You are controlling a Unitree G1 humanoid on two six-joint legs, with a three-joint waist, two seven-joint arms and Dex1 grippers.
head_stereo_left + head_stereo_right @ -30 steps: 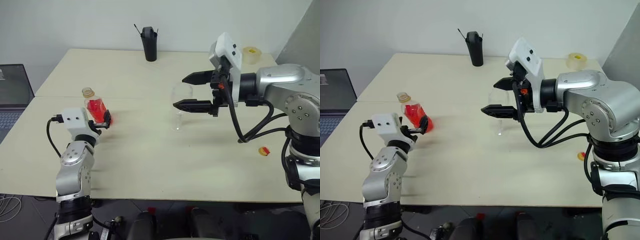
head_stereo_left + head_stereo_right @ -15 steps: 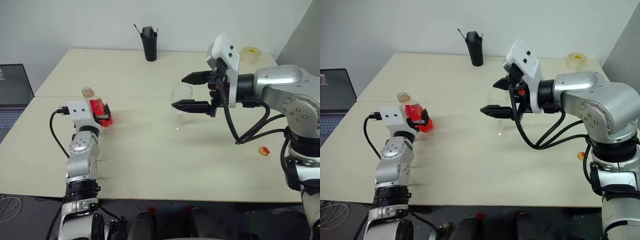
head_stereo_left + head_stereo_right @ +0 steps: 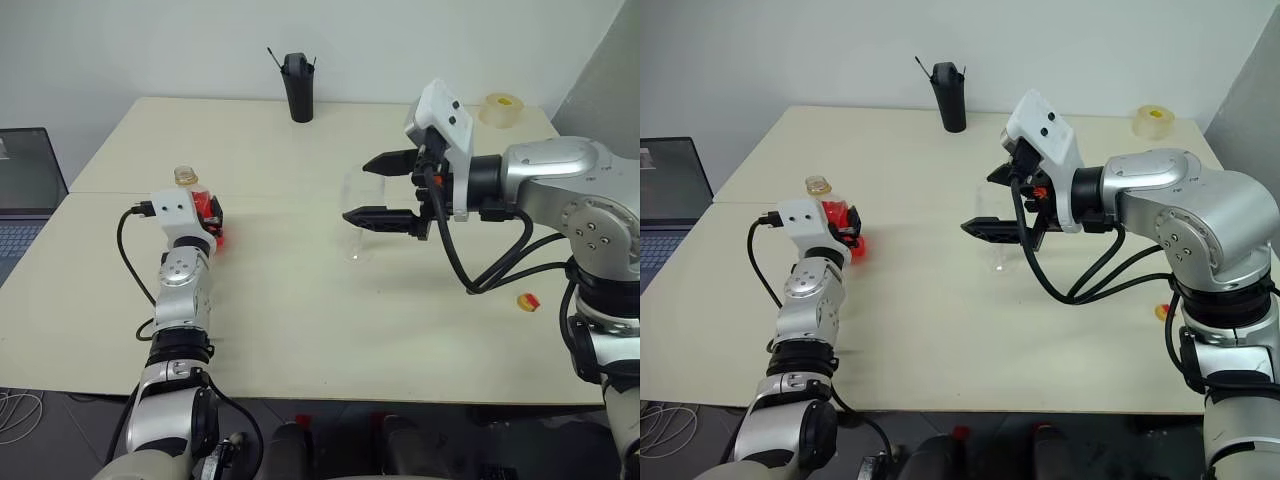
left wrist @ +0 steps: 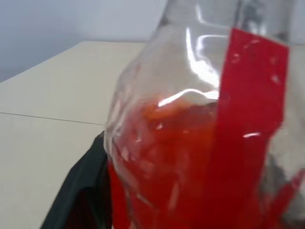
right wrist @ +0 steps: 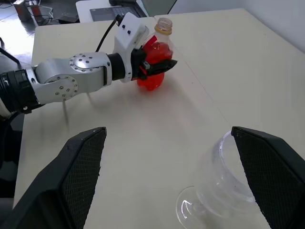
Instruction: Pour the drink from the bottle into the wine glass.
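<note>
The bottle [image 3: 188, 190], small and clear with red drink [image 5: 153, 78] in its belly, stands upright at the table's left. My left gripper [image 3: 211, 216] is level with its body and shut on it; a black finger [image 4: 81, 191] lies against the plastic in the left wrist view. The wine glass [image 3: 360, 215] stands empty mid-table. My right gripper [image 3: 357, 190] hovers open by the bowl, one finger on either side and higher than the stem. In the right wrist view the wine glass [image 5: 221, 176] sits between the two fingers, close to one of them.
A tall black cup [image 3: 298, 88] with sticks stands at the back edge. A roll of tape [image 3: 500, 108] lies back right. A small yellow-red piece [image 3: 527, 301] lies under my right arm. A laptop [image 3: 25, 190] sits off the table's left side.
My left arm has stretched forward to the bottle and its fingers have closed in on the body; the bottle's neck has shifted slightly. My right gripper has stayed open by the glass.
</note>
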